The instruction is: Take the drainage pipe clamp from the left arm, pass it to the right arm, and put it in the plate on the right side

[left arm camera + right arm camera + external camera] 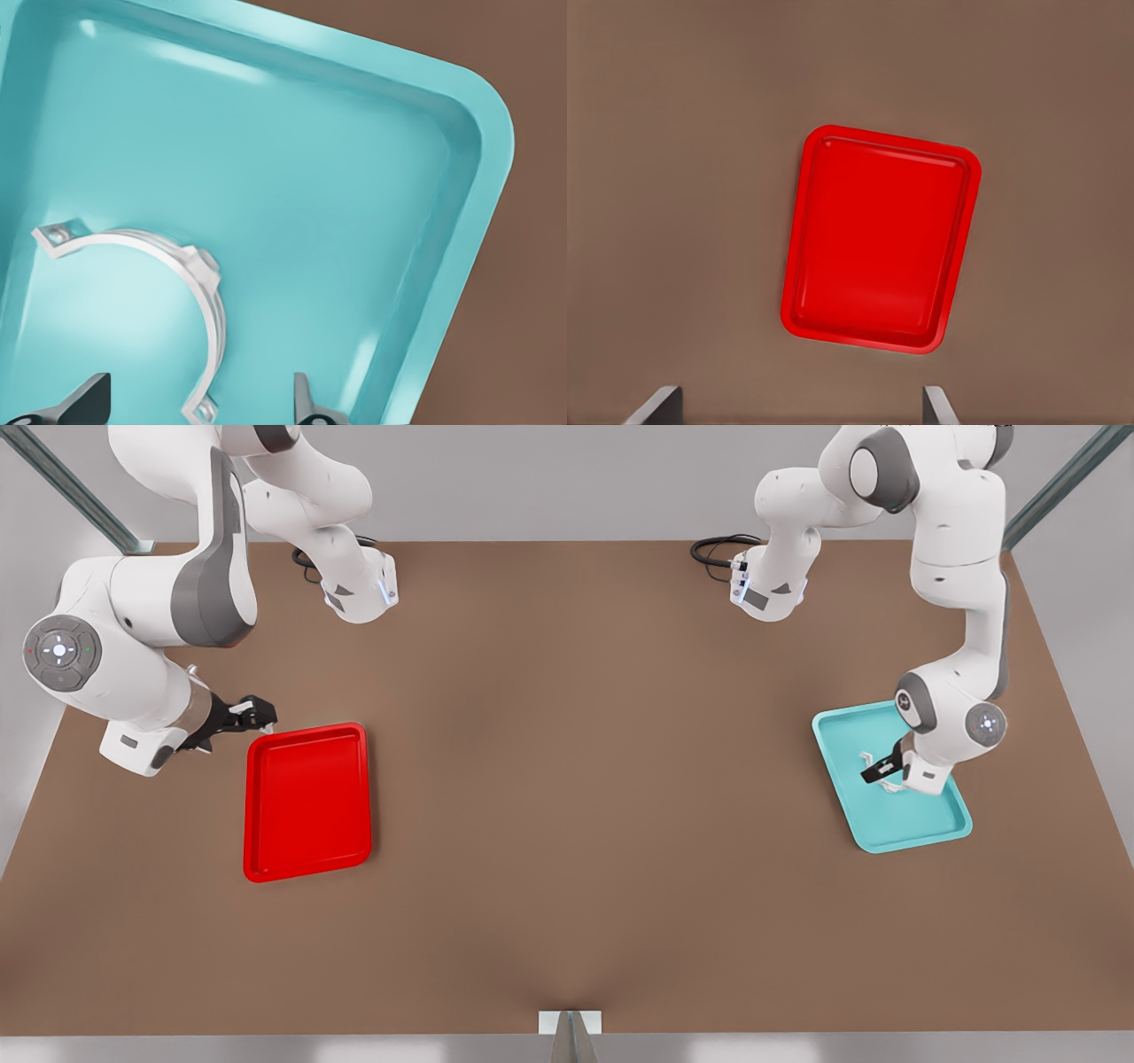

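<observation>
Left wrist view: left gripper is hanging low over the teal tray, its two dark fingertips standing spread apart, released, holding nothing. Between them is lying the lower end of the drainage pipe clamp, a thin white plastic strap curved into a half-ring, with a small flat holed tab at each end and a squared lug midway along its outer edge. The clamp is resting flat on the floor of the glossy teal rectangular plastic tray, which has rounded corners and a low raised rim; matte brown table is showing beyond the rim.

Right wrist view: right gripper is hovering well above the table, grey fingertips wide apart, empty. Ahead of it the bright red rectangular plastic plate, smooth, round-cornered and low-rimmed, is sitting on the brown surface with nothing in it.

Front view is giving the layout the wrist cameras cannot: red plate on the front view's left with the right gripper just beside its far corner, teal tray on the front view's right, well apart. There the clamp is appearing as a small white shape under the left gripper; its tabs and lug cannot be made out.
</observation>
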